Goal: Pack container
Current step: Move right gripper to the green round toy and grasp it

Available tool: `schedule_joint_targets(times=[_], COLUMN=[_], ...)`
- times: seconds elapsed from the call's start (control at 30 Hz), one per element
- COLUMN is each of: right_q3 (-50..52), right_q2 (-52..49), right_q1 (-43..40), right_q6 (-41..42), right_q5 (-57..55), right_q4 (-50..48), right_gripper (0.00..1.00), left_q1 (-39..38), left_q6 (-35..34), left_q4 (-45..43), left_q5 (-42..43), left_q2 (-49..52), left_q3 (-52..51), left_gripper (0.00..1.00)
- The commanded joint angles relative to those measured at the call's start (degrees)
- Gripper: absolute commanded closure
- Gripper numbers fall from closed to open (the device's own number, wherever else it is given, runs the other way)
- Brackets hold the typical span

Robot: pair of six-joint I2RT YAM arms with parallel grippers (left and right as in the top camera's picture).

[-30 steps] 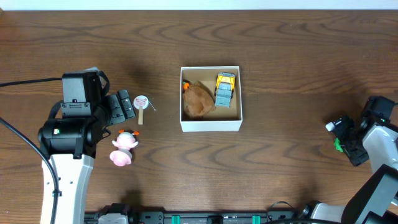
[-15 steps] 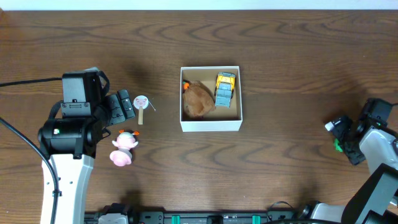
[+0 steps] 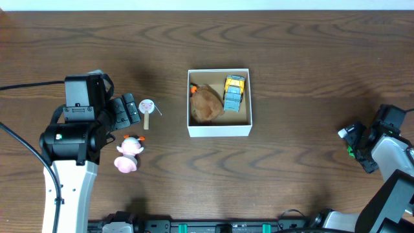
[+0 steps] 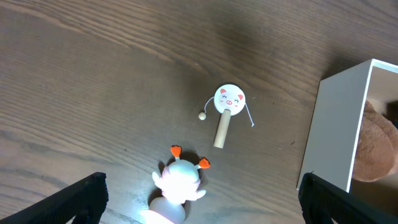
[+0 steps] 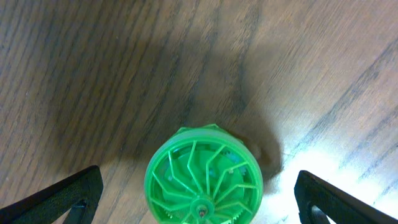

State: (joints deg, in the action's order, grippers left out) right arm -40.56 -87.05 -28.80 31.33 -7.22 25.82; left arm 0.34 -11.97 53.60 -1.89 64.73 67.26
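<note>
Left pincer (image 3: 127,111) sits near the table's (image 3: 304,65) left edge, fingers spread wide, gripping nothing. Its wrist view shows only the two tips, at the bottom corners. Pink horned figure (image 3: 127,154) lies just toward the front edge from it, lower half cut off in the wrist view. Pig-face rattle (image 3: 147,109) is just right of the pincer, apart from the figure. There's a strip of bare wood between rattle and container (image 3: 218,130). Container is mid-table, slightly toward the far edge, top open, well apart from every table edge. Inside: brown plush (image 3: 206,103) on the left, yellow truck (image 3: 233,92) just beside it in the far-right corner. Small orange bit at the plush's far-left, can't identify. Broad bare wood runs from container to right pincer (image 3: 354,144) at the right edge. Its fingers are wide, with a green spoked wheel (image 5: 204,180) between them touching neither; the frame cuts off the wheel's bottom.
</note>
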Motion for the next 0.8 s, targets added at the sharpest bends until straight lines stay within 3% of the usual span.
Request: schedule_joint_targets(times=[0.0,0.33,0.57,0.77], right_q3=[1.4,3.5,3.5,3.5], right_q2=[-0.4,-0.7,-0.7,-0.7], right_q1=[-0.4,-0.4,-0.4,-0.4], right_q6=[-0.6,-0.6,-0.5,-0.5], right_q5=[-1.4,-1.3,-0.9,0.2], right_q4=[-0.8,-2.9,-2.9,-3.2], right_gripper=[0.01,0.04,0.26,0.37], left_q1=[0.3,0.3,0.3,0.3], left_q6=[0.5,0.5,0.5,0.5], left_q4=[0.1,0.2,0.1,0.1], left_q5=[-0.2,-0.2,-0.2,-0.2], left_q2=[-0.1,-0.1,-0.1,-0.1], left_q3=[1.0,1.0,1.0,1.0], left_gripper=[0.02,0.02,0.02,0.02])
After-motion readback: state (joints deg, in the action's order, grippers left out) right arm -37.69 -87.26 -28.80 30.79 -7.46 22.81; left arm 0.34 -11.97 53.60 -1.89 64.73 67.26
